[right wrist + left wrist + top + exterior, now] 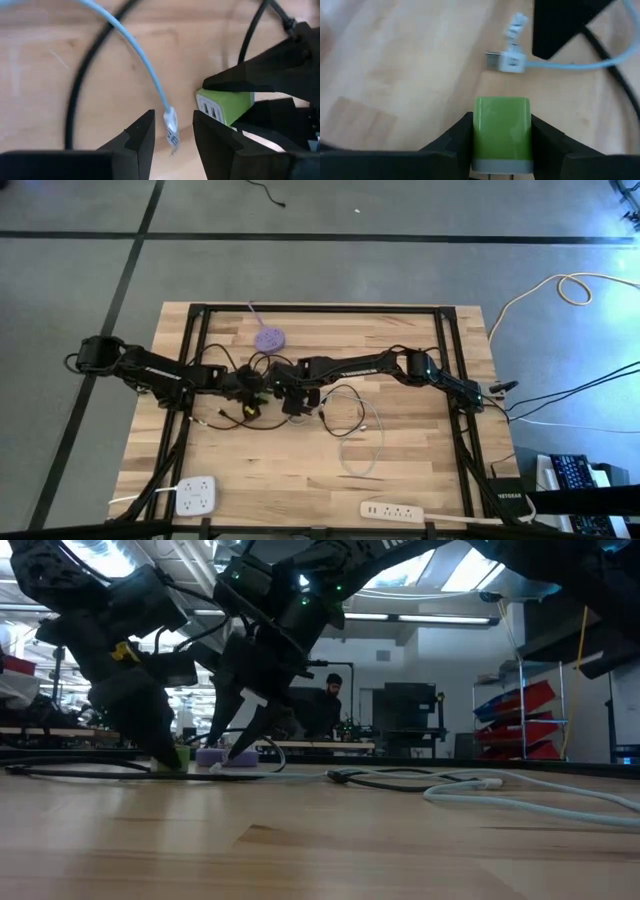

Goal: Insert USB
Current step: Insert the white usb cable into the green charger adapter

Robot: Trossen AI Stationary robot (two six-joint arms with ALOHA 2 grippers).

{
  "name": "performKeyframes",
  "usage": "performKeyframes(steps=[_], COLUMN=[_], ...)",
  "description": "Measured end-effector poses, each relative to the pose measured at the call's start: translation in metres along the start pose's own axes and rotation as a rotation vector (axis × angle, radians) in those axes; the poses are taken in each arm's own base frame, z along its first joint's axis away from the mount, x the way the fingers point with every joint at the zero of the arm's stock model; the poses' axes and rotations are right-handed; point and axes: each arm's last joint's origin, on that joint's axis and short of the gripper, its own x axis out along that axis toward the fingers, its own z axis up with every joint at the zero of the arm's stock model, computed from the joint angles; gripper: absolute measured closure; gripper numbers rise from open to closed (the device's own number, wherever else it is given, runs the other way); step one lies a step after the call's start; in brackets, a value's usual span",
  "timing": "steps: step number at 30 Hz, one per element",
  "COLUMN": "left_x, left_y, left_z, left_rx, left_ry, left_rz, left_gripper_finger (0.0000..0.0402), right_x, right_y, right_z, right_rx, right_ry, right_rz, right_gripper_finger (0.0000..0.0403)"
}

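Note:
A green charger block [501,127] sits between the fingers of my left gripper [501,150] just above the table's middle; a face with ports [209,108] is turned toward the other arm. The white USB plug [510,61], on a pale blue cable [135,55], has its metal end [492,60] bare and pointing sideways, a short gap from the block. My right gripper [174,140] is part open around the plug, coming down steeply from the table's right. In the high view the two grippers [252,406] [282,400] meet at mid-table. My left gripper pinches the green block's two opposite sides [476,135] between its two fingers, slanting down from the table's left. The block's grey pronged end [500,167] lies back between the fingers. Its green end juts past the fingertips, low over the wood. My right gripper does not yet hold the USB plug by its white body [171,131], which sits between the two fingers and close to one of them. In the left wrist view a dark finger [555,25] is beside the body's cable end. The metal end sticks out free, and the cable trails away slack.
Black cables [345,405] and a white cable loop [365,448] lie right of the grippers. A purple disc [269,337] sits toward the far edge. A white outlet block [196,496] and a power strip [400,509] lie at the near edge. A person [330,705] stands in the room behind.

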Motion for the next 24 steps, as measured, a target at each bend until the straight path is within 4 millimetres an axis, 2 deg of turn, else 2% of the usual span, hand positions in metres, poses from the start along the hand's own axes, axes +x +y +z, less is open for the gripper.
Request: performKeyframes(steps=[4,9,14,21,24], left_x=[-0.001,-0.01,-0.02,-0.012,-0.007], left_y=[0.003,0.001,-0.002,0.002,0.004], left_z=[-0.001,-0.005,-0.004,-0.003,-0.003], left_rx=[0.02,0.144,0.276,0.241,0.233], left_ry=[0.037,0.069,0.025,0.028,0.002], left_rz=[0.005,0.041,0.014,0.043,0.046], left_gripper_finger=[0.0277,0.0277,0.0277,0.0277,0.0277], right_x=[-0.004,0.0,0.0,0.0,0.008], right_y=[-0.003,-0.005,-0.006,-0.011,-0.008], right_z=[-0.004,-0.019,-0.022,-0.023,-0.025], right_rx=[0.041,0.086,0.101,0.121,0.1], right_ry=[-0.095,-0.022,0.002,-0.035,-0.036], right_rz=[-0.012,-0.046,-0.055,-0.106,-0.097], right_gripper_finger=[0.0288,0.0288,0.0288,0.0288,0.0288])
